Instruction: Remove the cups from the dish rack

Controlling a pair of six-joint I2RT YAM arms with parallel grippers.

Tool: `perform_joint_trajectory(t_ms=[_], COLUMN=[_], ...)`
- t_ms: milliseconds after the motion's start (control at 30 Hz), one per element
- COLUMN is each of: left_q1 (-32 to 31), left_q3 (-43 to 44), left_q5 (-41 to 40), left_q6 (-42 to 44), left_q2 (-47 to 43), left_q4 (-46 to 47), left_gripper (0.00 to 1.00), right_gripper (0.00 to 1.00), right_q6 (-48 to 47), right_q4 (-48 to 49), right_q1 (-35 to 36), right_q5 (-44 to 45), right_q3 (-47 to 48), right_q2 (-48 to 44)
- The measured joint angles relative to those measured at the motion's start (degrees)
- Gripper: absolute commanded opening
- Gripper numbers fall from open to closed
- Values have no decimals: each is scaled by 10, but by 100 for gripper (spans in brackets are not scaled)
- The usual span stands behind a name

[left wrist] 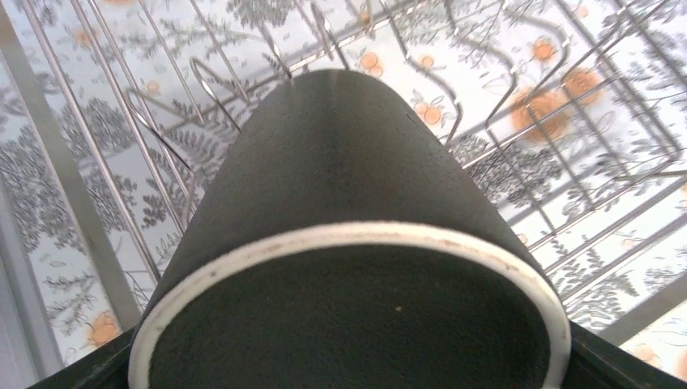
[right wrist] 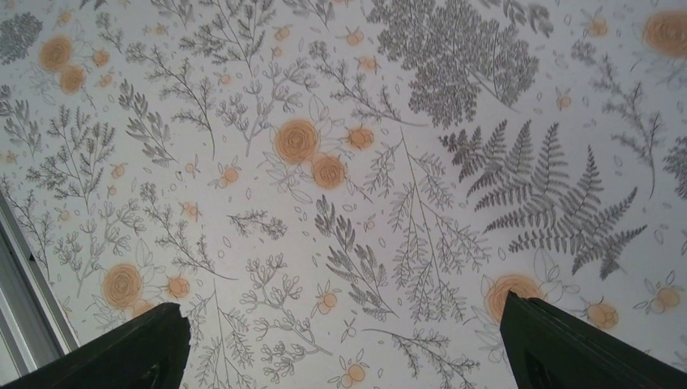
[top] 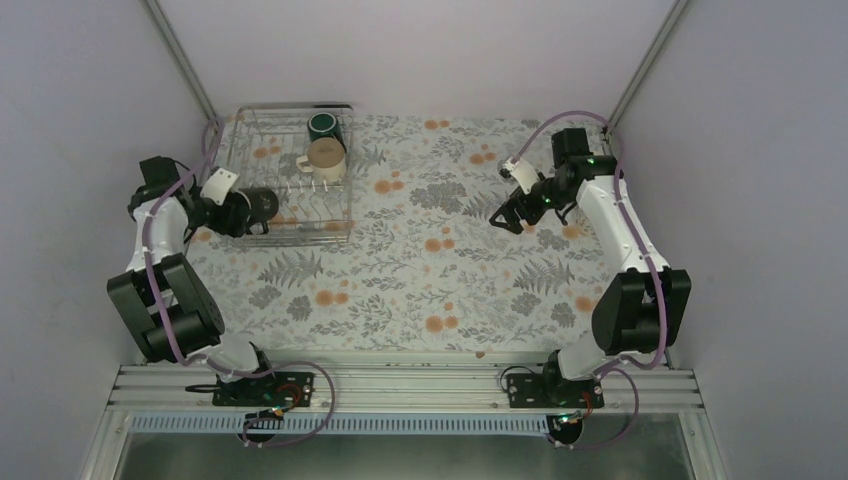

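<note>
The floral tabletop (top: 450, 280) is carrying the dish rack (top: 262, 165), which is sitting directly ahead of and beneath the left hand (top: 240, 211) and well apart from the right hand (top: 508, 215), so the left arm is by far the nearer one to the mugs. That left hand is reaching into the part of the rack closest to it and appears to be clamping the black mug (left wrist: 340, 186). The mug is lying in line with the hand, its long axis pointing straight away from the wrist and a pale-ringed end facing back toward it, though whether that end is mouth or base I cannot tell. The rack's upright wires are standing just beyond and under the mug, so the lift is probably needing to go up before swinging clear. Farther ahead and off to that hand's right, the cream-beige mug (top: 325, 156) and the dark green mug (top: 323, 126) are sitting close together in the rack. The right hand is hanging over bare tabletop with its fingers (right wrist: 138, 348) spread apart, gripping nothing.
</note>
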Motion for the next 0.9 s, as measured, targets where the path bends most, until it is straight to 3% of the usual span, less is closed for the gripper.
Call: perform_joint_trajectory(t_ms=[200,400,600,900], left_q1=[0,-3,-33,-166], left_q3=[108,174,176,186], left_q5=[21,90,136,184], left_q6=[10,10,-8,-83], left_q2=[-11,-40,-38,-37], left_q4=[-101,-131,-142,-97], left_gripper=[46,46,48,50], right_gripper=[99,100,100,100], right_q6=[1,3,-3,-37], right_q4=[-7,-13,-30,-81], right_q1=[14,26,30,63], right_q5=[-7,-43,-179,-391], right_q3=[34,75,146,285], right_q2=[1,21,69,189])
